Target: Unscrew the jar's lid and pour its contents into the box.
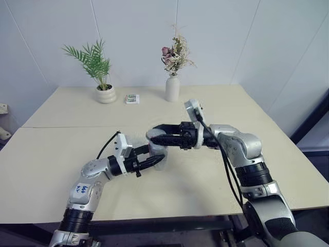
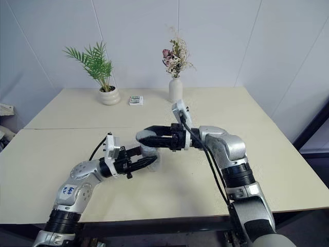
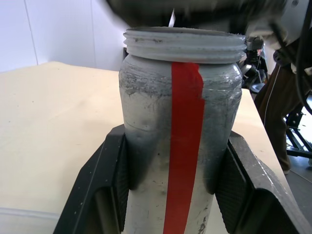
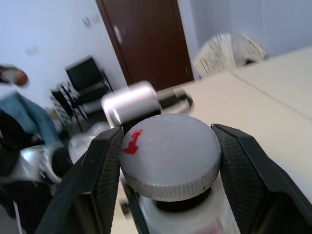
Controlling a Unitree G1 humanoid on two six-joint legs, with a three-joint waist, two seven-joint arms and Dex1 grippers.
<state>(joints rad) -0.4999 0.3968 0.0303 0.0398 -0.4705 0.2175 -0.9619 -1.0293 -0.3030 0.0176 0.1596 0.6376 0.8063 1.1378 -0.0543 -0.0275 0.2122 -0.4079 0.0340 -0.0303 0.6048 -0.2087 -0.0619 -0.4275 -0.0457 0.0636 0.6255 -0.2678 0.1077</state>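
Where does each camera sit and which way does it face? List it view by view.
Left and right eye views: on the head, facing forward and down over the table; both arms show.
Left wrist view: on the left wrist, looking along the left gripper, shut on the jar; its two fingers show.
Right wrist view: on the right wrist, looking along the right gripper, shut on the lid; its two fingers show.
Shared: all views show the jar.

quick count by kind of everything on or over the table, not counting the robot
jar: 1
lid: 1
plant pot: 1
vase: 1
packet: 1
total: 5
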